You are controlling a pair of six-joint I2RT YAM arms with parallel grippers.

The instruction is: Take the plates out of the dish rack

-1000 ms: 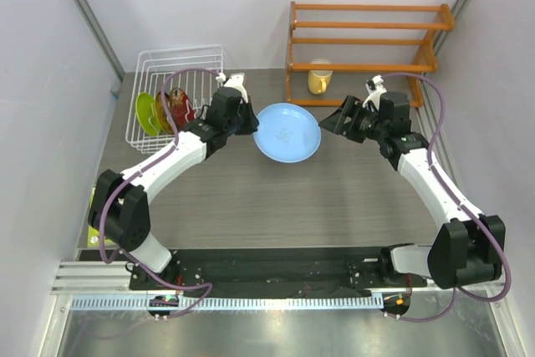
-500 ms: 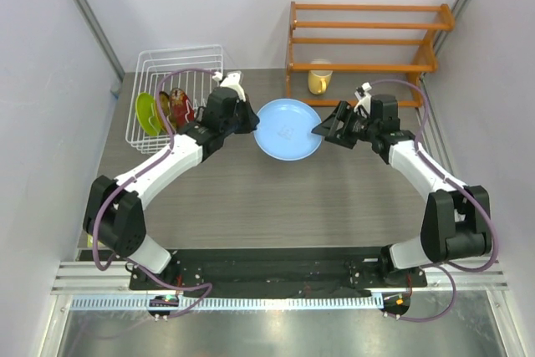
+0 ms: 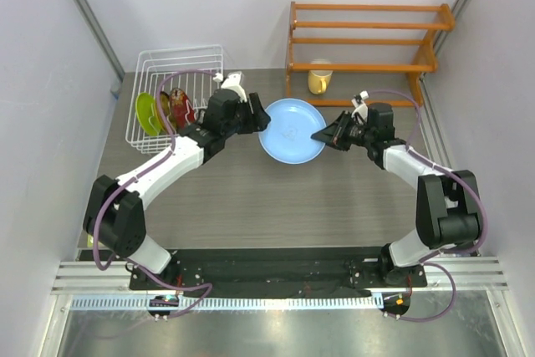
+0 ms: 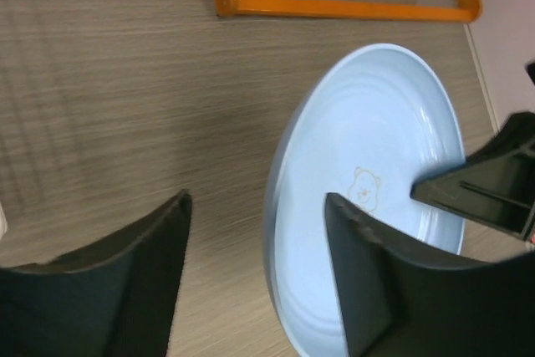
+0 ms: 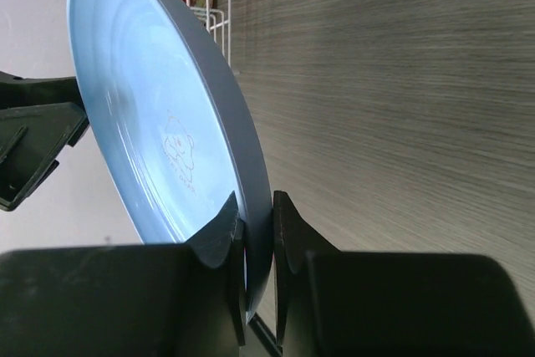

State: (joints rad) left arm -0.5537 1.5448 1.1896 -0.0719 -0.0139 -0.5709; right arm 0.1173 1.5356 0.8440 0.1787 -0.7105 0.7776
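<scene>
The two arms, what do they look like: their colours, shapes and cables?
Both the left arm and the right arm have white tubular links between bulky black joints. A thin purple cable runs in loops along each one. Each wrist carries a small white mount. The left gripper and the right gripper are black, each with two broad, flat fingers.
</scene>
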